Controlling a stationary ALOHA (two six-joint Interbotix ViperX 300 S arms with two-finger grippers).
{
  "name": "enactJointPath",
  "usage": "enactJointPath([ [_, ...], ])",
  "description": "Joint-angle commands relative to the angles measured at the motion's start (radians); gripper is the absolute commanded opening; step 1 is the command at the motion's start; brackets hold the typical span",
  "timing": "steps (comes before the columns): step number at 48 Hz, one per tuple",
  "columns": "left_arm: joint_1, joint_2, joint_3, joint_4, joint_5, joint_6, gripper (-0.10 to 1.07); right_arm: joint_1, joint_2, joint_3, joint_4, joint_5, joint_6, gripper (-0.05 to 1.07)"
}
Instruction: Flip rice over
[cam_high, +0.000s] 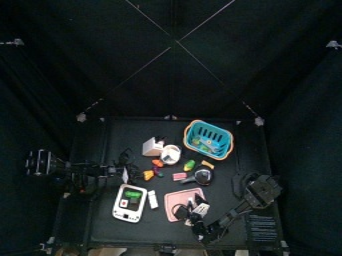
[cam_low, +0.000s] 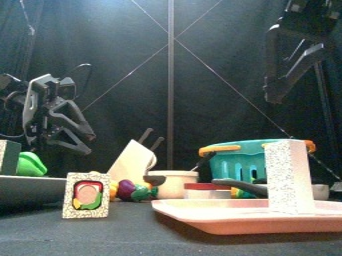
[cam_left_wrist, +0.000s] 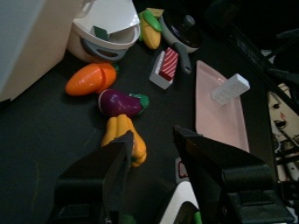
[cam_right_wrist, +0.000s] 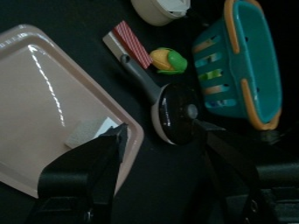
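— Rice (cam_high: 178, 205), the white block, stands on the pink tray at the top view's lower middle, and we judge it unflipped.

— We see both grippers, left (cam_left_wrist: 149, 166) and right (cam_right_wrist: 163, 149), spread and empty, only the right one above it.

The work area was a small black table (cam_high: 171, 232) with a matte, dark surface, standing inside a pen of black curtains (cam_high: 80, 70) that closed it in on all visible sides. Thin pale lines, either cords or struts, crossed the dark space overhead and ran to the pen's corners (cam_high: 171, 45), and the front view showed the same lines (cam_low: 170, 60) crossing against the back curtain. Lighting was dim and even, with the curtains showing only faint vertical folds.
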Motion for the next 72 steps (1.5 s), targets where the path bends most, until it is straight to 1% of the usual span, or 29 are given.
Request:
enactJointPath([
  [1,-0.003,-0.003,-0.011,0.0,-0.005,0.002,0.81,0.012,-0.081,0.032,-0.032,-0.038,0.106,0.93],
  [9,-0.003,-0.003,-0.011,0.0,-0.005,0.0,0.81,0.017,-0.12,0.121,-0.041,-0.115,0.276,0.93],
  [15,-0.003,-0.003,-0.011,0.0,-0.005,0.0,0.81,0.023,-0.146,0.173,-0.058,-0.149,0.411,0.93],
  [19,-0.003,-0.003,-0.009,0.002,-0.005,0.0,0.81,0.041,-0.164,0.21,-0.091,-0.183,0.517,0.93],
  [26,-0.003,-0.003,-0.009,0.0,-0.005,0.0,0.81,0.086,-0.202,0.282,-0.186,-0.233,0.729,0.91],
  [30,-0.003,-0.003,-0.009,0.0,-0.005,0.0,0.81,0.091,-0.206,0.318,-0.212,-0.278,0.822,0.91],
  [34,-0.003,-0.003,-0.011,0.0,-0.005,0.0,0.81,0.091,-0.206,0.356,-0.225,-0.353,0.891,0.89],
  [41,-0.003,-0.003,-0.011,-0.006,-0.005,0.002,0.81,0.072,-0.202,0.399,-0.259,-0.462,0.959,0.86],
  [44,-0.003,-0.003,-0.011,-0.009,-0.005,0.002,0.81,0.067,-0.207,0.414,-0.281,-0.489,0.976,0.83],
  [52,-0.002,-0.003,-0.009,-0.009,-0.005,0.003,0.81,0.071,-0.236,0.443,-0.307,-0.476,1.011,0.74],
  [58,-0.003,-0.003,-0.009,-0.009,-0.005,0.003,0.81,0.072,-0.242,0.465,-0.282,-0.474,1.034,0.67],
  [63,-0.003,-0.003,-0.009,-0.009,-0.005,0.003,0.81,0.071,-0.238,0.479,-0.232,-0.479,1.042,0.63],
  [67,-0.003,-0.003,-0.009,-0.009,-0.005,0.003,0.81,0.064,-0.225,0.483,-0.187,-0.499,1.04,0.61],
  [72,-0.002,-0.003,-0.009,-0.009,-0.005,0.003,0.81,0.055,-0.215,0.488,-0.176,-0.531,1.037,0.61],
])
